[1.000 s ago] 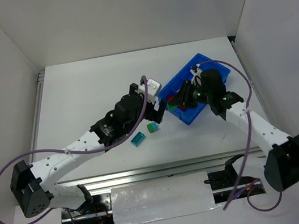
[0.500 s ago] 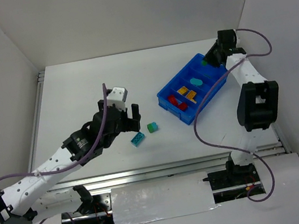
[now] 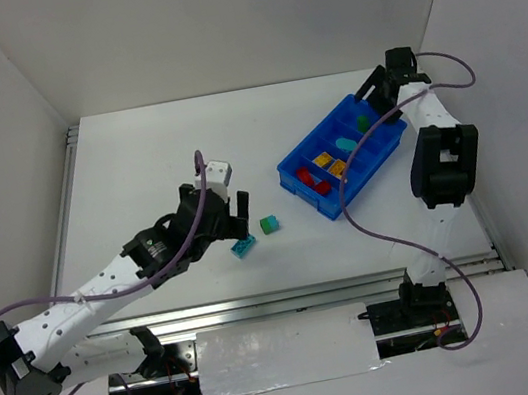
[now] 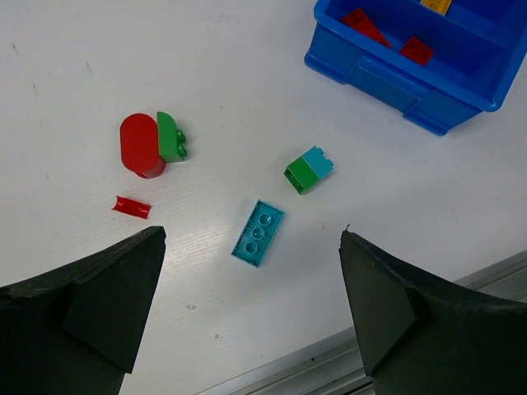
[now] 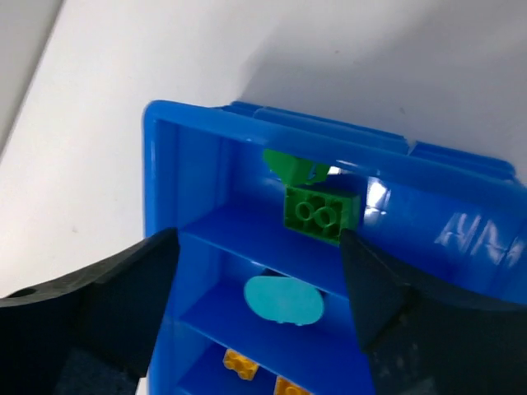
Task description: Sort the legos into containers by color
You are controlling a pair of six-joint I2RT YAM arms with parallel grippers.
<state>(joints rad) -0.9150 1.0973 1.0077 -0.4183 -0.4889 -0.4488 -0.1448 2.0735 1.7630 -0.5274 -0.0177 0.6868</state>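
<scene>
Currently left jaws wide, empty, over teal brick; right jaws wide, empty, over green brick.

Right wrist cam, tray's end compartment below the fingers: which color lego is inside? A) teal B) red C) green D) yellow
C: a studded green brick lies in the end compartment of the blue tray; the teal piece sits one compartment over.

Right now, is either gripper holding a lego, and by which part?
Nothing is held. The left gripper hangs open above the loose teal brick, and the right gripper hangs open over the blue tray, the green brick inside lying free.
</scene>
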